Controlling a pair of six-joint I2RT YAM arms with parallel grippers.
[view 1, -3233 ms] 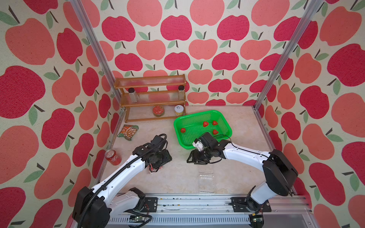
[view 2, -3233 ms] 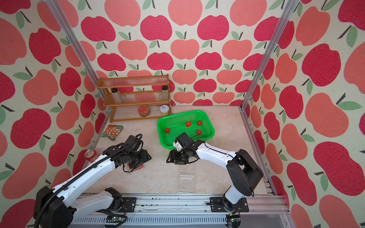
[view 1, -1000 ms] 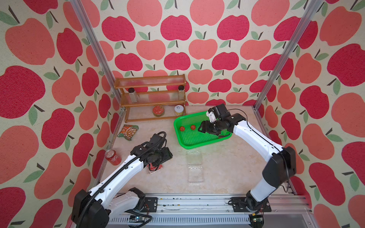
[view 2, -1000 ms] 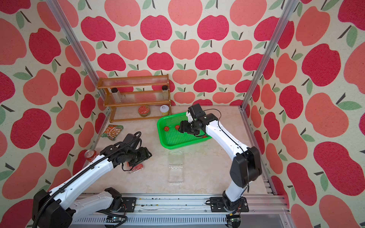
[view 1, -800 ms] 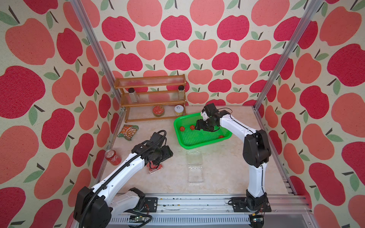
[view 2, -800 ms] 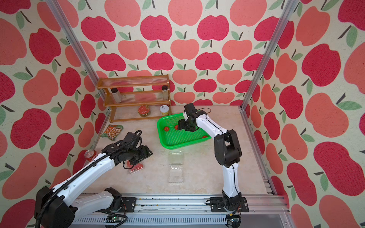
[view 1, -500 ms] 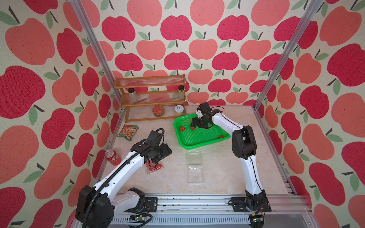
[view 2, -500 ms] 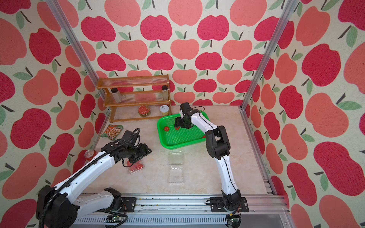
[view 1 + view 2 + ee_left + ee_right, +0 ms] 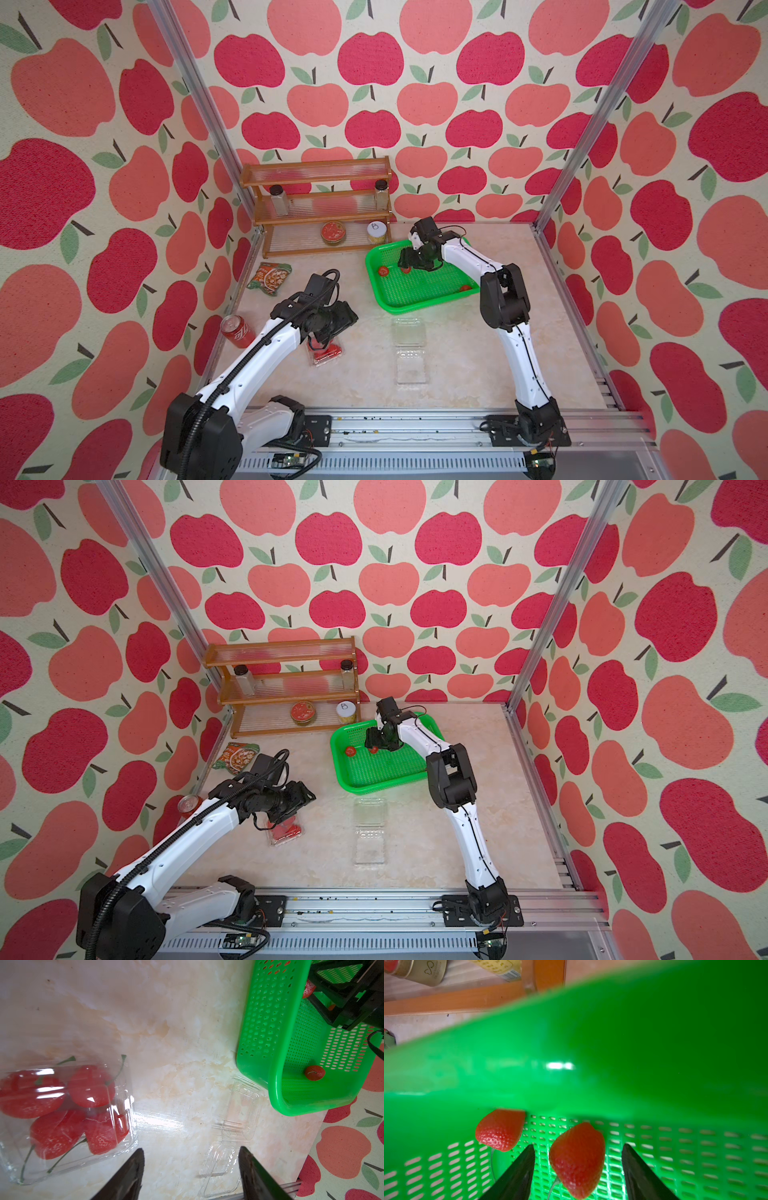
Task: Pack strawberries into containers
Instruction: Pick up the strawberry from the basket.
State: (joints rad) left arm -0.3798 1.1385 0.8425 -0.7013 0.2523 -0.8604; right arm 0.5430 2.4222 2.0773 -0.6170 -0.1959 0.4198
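Clear plastic shows the score: the full box (image 9: 68, 1113), well away from the basket (image 9: 415, 308), looks shut on its strawberries (image 9: 91, 1086). The empty box (image 9: 410, 349) lies open just outside the basket. Three berries (image 9: 383, 271) wait inside the basket. Right gripper (image 9: 578, 1146) is in the basket, jaws apart astride one berry (image 9: 577, 1159) without touching it. Left gripper (image 9: 191, 1149), apart and empty, hovers outside the basket.

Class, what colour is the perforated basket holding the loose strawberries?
The basket is bright green, clearest in a top view.
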